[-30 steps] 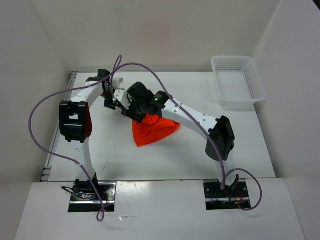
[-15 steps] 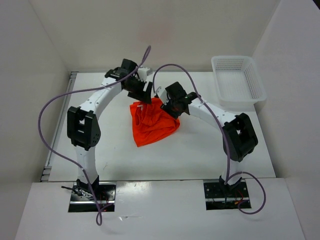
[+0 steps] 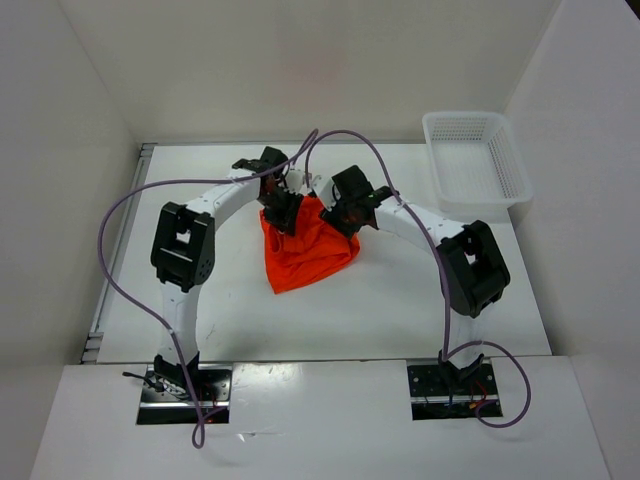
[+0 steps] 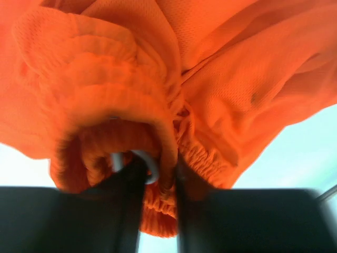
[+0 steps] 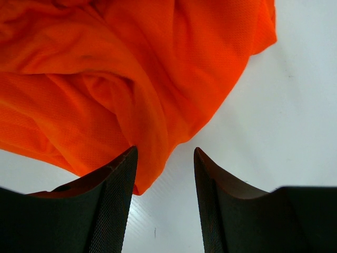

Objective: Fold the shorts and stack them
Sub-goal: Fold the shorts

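Note:
The bright orange shorts (image 3: 305,252) lie crumpled in a heap in the middle of the table. My left gripper (image 3: 281,208) is at the heap's far left edge and is shut on the gathered elastic waistband (image 4: 158,174); a bit of white drawstring (image 4: 150,163) shows between the fingers. My right gripper (image 3: 345,220) hovers over the heap's far right edge, open and empty. In the right wrist view a fold of the shorts (image 5: 131,95) hangs just in front of that gripper's left fingertip (image 5: 118,184), over the bare table.
A white plastic basket (image 3: 476,160) stands empty at the far right corner of the table. White walls enclose the table on the left, back and right. Purple cables loop over both arms.
My left gripper has swung right to the shorts' waistband, shutting on it. My right gripper has shifted right to the heap's far edge.

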### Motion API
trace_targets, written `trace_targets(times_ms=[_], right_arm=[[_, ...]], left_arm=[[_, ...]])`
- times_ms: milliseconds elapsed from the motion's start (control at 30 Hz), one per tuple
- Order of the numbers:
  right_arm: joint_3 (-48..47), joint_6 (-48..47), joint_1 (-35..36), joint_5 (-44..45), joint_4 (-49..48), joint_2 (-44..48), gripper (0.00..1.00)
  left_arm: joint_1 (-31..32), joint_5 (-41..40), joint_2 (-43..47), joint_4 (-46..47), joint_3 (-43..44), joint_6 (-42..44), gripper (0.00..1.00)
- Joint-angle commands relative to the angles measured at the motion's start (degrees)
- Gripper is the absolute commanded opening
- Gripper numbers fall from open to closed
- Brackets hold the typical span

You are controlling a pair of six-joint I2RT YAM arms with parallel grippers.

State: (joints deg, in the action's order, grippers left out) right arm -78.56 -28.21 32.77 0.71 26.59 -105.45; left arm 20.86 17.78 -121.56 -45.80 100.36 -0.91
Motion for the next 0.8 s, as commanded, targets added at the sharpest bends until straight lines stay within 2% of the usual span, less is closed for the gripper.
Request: trace_targets(times_ms=[0,33,100,200,333,467,500,600,633,667,700,767], right_arm=[[-0.09,-0.71,-0.25,-4.04,-0.75,0.07,0.53],[-0.71,-0.71,-0.25,-4.75,-0.23,0.07,0.53],[-0.71,-0.71,-0.25,-5.45,-0.22,0.6,0.53],[-0.71,-0.71,-0.25,-6.68,-0.22,0.6,0.53],[0.61,0.07,-0.25,-5.46,-2.76,-2.38,0.53],[0.61,0.87,0.27,-1.77,-6.37,-6.07,0.46],[0.61,0.87,0.27,-1.16,-7.16,-6.61,0.43],[-0.1,1.4,0.27,0.25,-7.69,-7.14,0.25],[-0.1,1.4,0.27,0.26,-7.69,-7.14,0.12],[-0.62,1.4,0.27,1.47,-7.69,-6.44,0.06],[-0.62,1.4,0.27,2.01,-7.69,-5.74,0.01],[-0.02,0.7,0.27,3.41,-7.17,-3.72,0.0]], left_arm=[[0.41,-0.46,-1.75,0.89,-0.34,0.91,0.28],[0.41,-0.47,-1.75,0.89,-0.34,0.91,0.12],[-0.2,-0.47,-0.53,0.89,-0.34,0.91,0.0],[-1.69,-0.47,2.02,0.02,-0.95,0.91,0.0],[-3.55,0.15,6.33,-5.34,3.17,0.91,0.0],[-4.08,0.76,8.27,-7.28,2.13,0.91,0.01],[-4.08,0.76,8.27,-7.28,1.08,0.91,0.03],[-4.6,1.99,8.27,-7.28,-2.18,0.91,0.03],[-4.6,1.99,8.27,-7.28,-2.79,0.91,0.03],[-5.21,1.47,8.27,-6.76,-2.8,0.91,0.03],[-5.22,0.86,8.79,-6.76,-2.8,0.91,0.03],[-7.84,-1.07,8.79,-6.76,-2.8,0.91,0.03]])
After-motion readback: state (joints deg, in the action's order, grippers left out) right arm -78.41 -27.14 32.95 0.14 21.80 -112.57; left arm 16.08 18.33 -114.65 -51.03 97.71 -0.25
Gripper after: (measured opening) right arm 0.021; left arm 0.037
